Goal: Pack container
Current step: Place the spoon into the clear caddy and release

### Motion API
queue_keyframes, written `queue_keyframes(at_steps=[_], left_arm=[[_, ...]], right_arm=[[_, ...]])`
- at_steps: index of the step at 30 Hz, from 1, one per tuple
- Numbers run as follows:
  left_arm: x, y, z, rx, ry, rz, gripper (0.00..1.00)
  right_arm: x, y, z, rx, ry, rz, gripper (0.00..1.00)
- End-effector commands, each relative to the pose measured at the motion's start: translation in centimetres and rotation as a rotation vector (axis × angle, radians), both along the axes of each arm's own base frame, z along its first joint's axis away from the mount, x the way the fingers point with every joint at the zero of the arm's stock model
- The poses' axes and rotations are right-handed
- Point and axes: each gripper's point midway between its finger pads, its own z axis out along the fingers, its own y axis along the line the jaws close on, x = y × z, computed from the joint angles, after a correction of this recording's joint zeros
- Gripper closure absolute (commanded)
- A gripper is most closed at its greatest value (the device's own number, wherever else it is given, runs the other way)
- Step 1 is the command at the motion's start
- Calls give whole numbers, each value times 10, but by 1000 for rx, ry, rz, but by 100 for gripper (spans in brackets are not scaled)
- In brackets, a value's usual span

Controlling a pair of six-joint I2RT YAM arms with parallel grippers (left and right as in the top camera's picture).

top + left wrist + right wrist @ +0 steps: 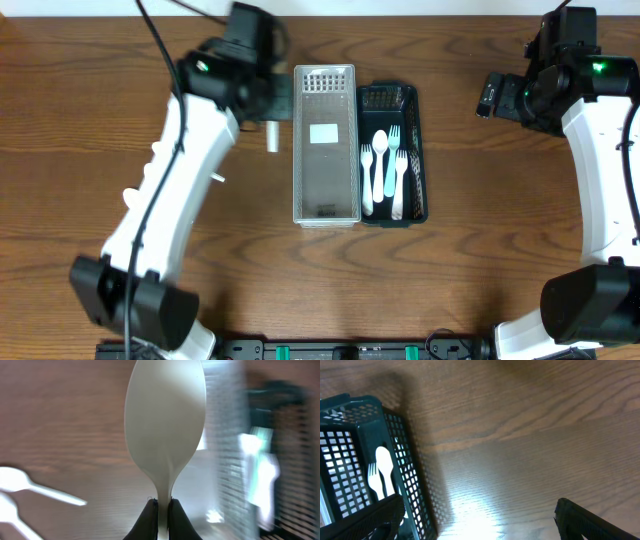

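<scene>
My left gripper (163, 510) is shut on the handle of a white plastic spoon (165, 425), held upright above the table left of the clear basket (326, 145). In the overhead view the spoon (270, 138) hangs below the left gripper (262, 105). The dark green basket (413, 150) next to the clear one holds several white and pale blue forks and spoons (385, 170). My right gripper (477, 517) is open and empty over bare table right of the green basket (395, 445); it shows in the overhead view (495, 95).
Two more white spoons (30, 487) lie on the wood table at the left of the left wrist view. A small white piece (217, 178) lies by the left arm. The clear basket has a white label (324, 133) inside.
</scene>
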Motion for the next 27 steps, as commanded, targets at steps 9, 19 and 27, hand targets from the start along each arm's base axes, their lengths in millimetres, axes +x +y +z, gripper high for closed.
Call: queue_keyframes(at_steps=[9,19,27], left_arm=[[-28,-80,-104,32,226,-16,94],[-22,-69,-122,101,249,-52,48],[1,28,-30,81,53,199,25]], right_arm=[[-1,-5,-3,-18,11,15,1],[-4,-5,-4,-20,26,21,1],[-4,-5,-4,-21,26,24,1]])
